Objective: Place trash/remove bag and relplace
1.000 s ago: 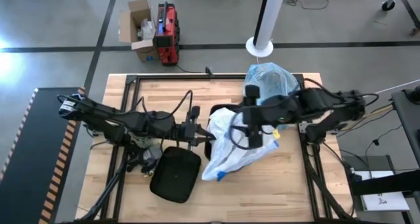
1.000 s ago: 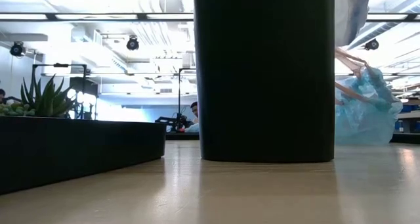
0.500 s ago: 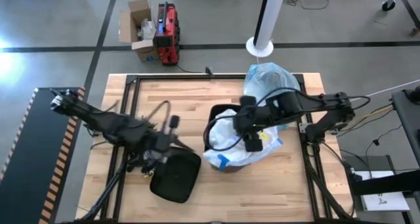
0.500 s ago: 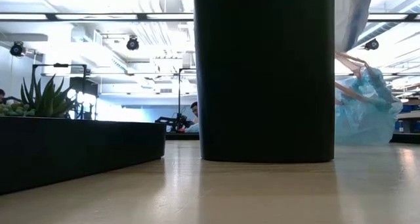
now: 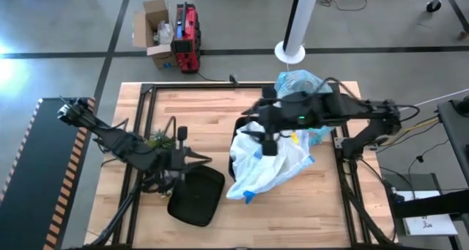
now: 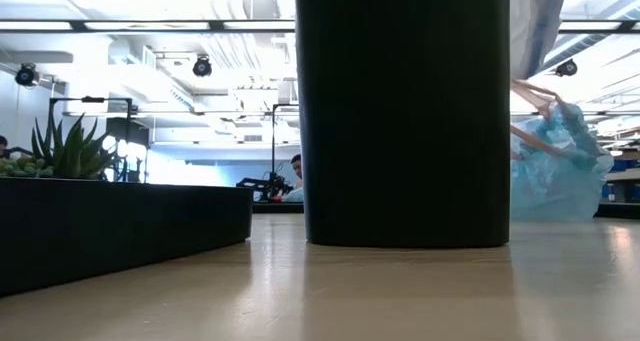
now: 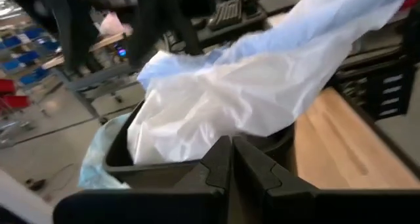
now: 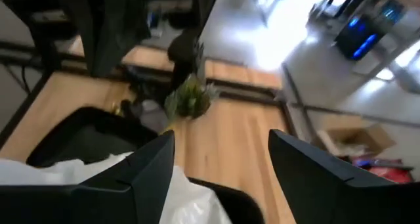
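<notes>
A white translucent bag (image 5: 272,166) lies over the black bin (image 7: 123,159), spilling over its near side. My right gripper (image 5: 266,136) is open above the bin's left rim, at the bag's top. My left gripper (image 5: 185,156) is shut and holds nothing, left of the bin, pointing at it. The light-blue bag (image 5: 299,85) sits bunched on the table's far right; brownish pieces show at its top (image 6: 531,93). No other trash shows. My right gripper comes at the white bag's top edge (image 8: 197,199) slanting down from the table's right. Plastic shows on both sides of one finger (image 8: 152,168). From there the bag (image 7: 357,14) rises toward the gripper. Whether it is hooked on that finger I cannot tell.
The bin's black lid (image 5: 196,195) lies flat near the front edge, just below my left gripper. A green plant sprig (image 5: 157,141) lies by the left arm. In the low view the bin (image 6: 402,111) fills the middle. Bare wood lies at the table's far left.
My left gripper, shut throughout, has drawn back from the bin toward the table's left and near edges. My right gripper dipped toward the near edge, then came back toward the far left. The white bag's top went with it: bunched lower on the bin, then spread out again.
</notes>
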